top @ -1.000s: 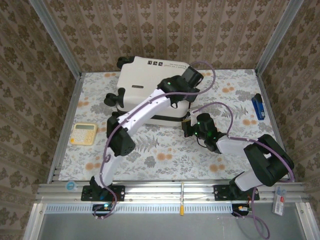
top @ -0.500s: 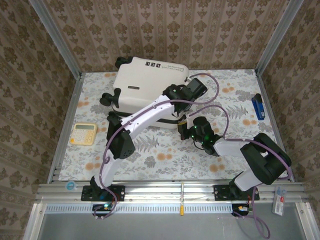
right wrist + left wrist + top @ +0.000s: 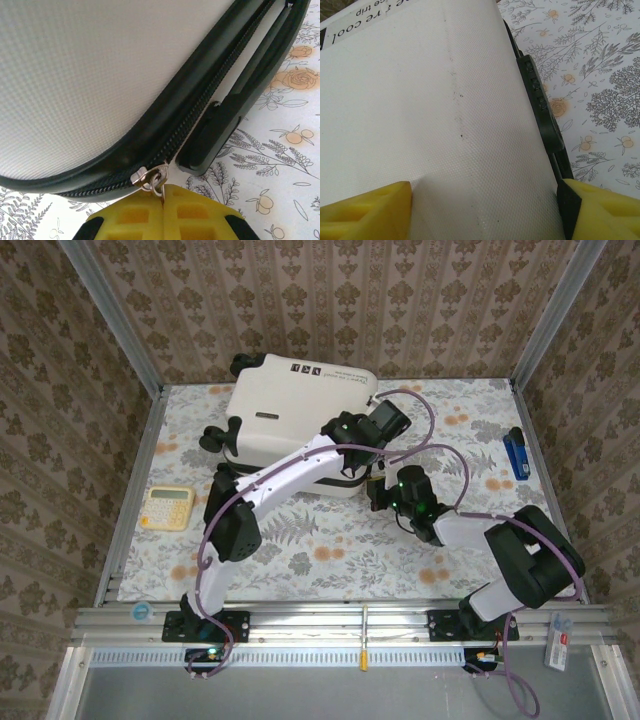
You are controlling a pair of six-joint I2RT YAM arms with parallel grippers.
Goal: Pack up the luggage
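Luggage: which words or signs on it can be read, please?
"e're cool": print on the luggage, cut off at the frame edge.
"e trip": line next to it, also cut off.
Black marks on the luggage, top view: too small to read.

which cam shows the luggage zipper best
Right wrist: the luggage zipper sits close up, teeth clear, its pull pinched in the right tool. Left wrist gives a dark seam edge; top external, a thin dark line.
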